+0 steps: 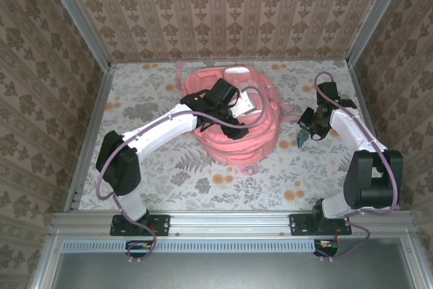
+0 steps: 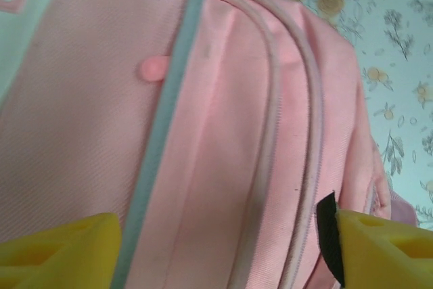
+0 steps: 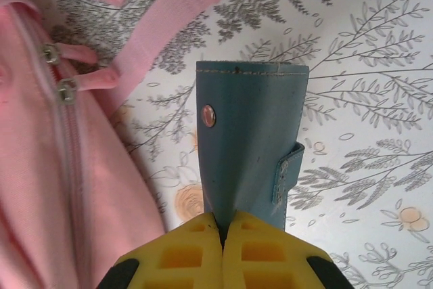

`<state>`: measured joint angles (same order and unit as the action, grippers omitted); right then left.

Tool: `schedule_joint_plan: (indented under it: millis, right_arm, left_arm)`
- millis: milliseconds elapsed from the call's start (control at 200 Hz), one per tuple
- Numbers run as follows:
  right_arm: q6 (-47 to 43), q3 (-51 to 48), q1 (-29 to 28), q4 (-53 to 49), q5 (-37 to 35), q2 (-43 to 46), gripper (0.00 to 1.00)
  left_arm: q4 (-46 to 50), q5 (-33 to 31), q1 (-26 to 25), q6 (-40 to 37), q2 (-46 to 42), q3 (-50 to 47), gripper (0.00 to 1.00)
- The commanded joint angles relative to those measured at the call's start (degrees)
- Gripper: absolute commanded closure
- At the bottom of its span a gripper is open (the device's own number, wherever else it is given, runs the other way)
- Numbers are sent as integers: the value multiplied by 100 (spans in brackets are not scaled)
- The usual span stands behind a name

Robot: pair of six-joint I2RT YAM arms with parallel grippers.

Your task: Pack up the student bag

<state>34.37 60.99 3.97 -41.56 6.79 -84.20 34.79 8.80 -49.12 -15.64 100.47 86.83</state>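
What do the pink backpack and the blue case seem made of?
The pink backpack looks like matte woven fabric; a fine weave shows. The blue case looks like smooth leather or imitation, judging by its stitched edge and metal snap.

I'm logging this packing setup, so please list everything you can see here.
salmon-pink fabric backpack: one, pink with a grey-green stripe, lying mid-table toward the far side
small flat teal case with a snap: one, teal, right of the backpack, gripped at one end
floral-print table cover: one, pale with grey leaves and orange flowers, under everything
left tool: one, yellow fingers, open over the backpack
right tool: one, yellow fingers, shut on the case
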Motion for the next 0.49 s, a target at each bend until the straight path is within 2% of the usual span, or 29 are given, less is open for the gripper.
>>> schedule_joint_plan:
  millis: [0, 165, 490]
  right_arm:
    - [166, -47, 25, 8, 381, 318, 94]
    - [270, -128, 25, 60, 575, 411, 94]
    - [334, -202, 21, 58, 734, 807, 94]
  left_arm:
    - [422, 72, -36, -317, 252, 361, 24]
    - [629, 352, -36, -376, 562, 674, 31]
    - [1173, 426, -35, -541, 1113, 1264, 44]
